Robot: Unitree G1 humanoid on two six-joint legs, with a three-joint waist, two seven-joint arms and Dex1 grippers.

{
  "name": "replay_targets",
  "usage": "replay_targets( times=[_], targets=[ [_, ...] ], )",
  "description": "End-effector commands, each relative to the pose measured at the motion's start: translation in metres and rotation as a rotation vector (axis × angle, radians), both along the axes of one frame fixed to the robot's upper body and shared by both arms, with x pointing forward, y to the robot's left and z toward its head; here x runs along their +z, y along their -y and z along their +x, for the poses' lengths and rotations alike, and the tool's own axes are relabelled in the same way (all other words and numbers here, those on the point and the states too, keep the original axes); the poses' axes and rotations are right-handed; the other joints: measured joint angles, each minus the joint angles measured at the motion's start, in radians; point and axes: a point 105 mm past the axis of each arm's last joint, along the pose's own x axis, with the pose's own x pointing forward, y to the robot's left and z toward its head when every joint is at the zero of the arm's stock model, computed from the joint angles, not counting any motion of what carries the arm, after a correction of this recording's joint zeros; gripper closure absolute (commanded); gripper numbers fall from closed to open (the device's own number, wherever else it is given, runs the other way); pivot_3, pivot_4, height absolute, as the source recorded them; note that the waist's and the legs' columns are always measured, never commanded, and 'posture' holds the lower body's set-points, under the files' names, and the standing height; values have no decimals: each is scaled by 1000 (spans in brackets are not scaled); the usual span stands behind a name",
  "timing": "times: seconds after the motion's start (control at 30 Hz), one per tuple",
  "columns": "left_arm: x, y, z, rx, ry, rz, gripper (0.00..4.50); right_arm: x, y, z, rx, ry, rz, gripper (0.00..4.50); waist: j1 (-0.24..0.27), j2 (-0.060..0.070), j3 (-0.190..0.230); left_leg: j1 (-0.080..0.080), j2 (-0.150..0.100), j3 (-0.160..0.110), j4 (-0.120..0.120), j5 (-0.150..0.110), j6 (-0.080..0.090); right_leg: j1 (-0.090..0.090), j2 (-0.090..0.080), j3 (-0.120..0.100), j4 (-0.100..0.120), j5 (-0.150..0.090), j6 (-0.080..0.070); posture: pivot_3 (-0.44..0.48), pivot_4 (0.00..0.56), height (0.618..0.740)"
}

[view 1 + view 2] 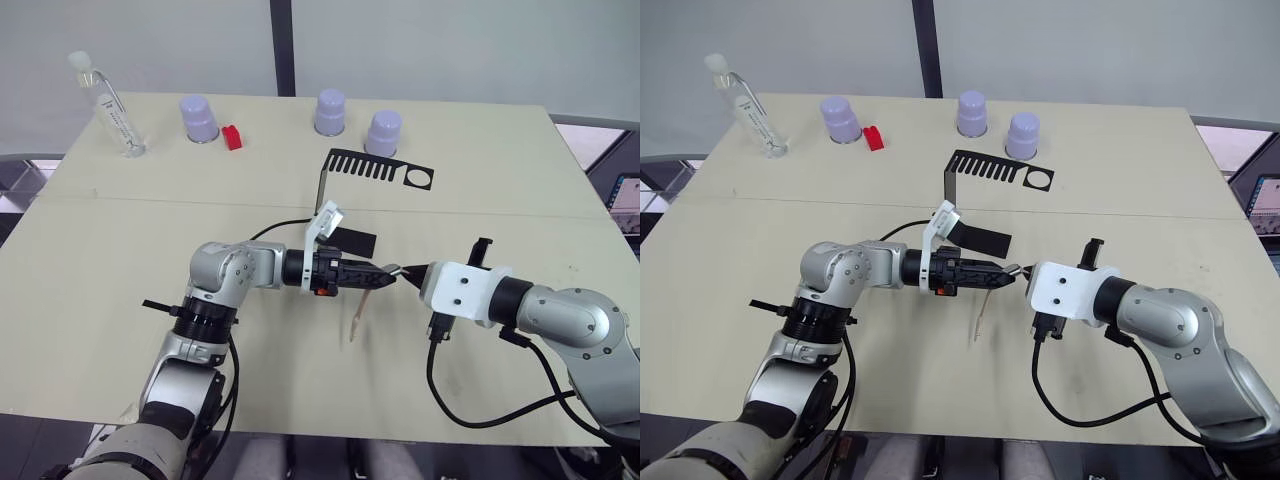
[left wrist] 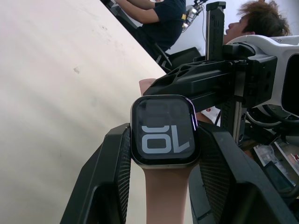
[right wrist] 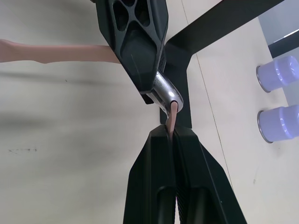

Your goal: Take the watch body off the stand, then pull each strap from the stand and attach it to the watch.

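Two grippers meeting, left fingers (image 2: pixel 112 177) clamping watch body (image 2: pixel 163 131), right fingers (image 3: pixel 154 186) pinching half-hidden strap (image 3: pixel 173 116)

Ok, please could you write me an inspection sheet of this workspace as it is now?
Surface: pale table, bare in the near half.
Job's things: watch body clamped between the left gripper's fingers, one strap hanging from it; second strap meets the watch edge; stand upright, its comb and ring bare.
Clutter: three lilac cups, a small red object, a clear tube, all along the far edge.
Grippers: left gripper shut on the watch body; right gripper shut on the second strap.
Cables: black cable looping below the right arm.
Surroundings: people seated past the table in the left wrist view.
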Motion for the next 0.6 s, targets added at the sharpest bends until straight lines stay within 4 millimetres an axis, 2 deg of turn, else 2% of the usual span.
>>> replay_targets(
  times=[0.03, 0.6],
  targets=[
    [23, 30, -26, -173, 52, -80, 2912, 10, -18, -13, 103, 42, 8, 4500, 0, 0, 0, 0, 0, 0, 0, 0, 0, 0, 0, 0, 0, 0, 0, 0, 150, 740],
    [22, 32, -27, -182, 53, -77, 2912, 10, -18, -12, 104, 39, 5, 4500, 0, 0, 0, 0, 0, 0, 0, 0, 0, 0, 0, 0, 0, 0, 0, 0, 150, 740]
  ],
)
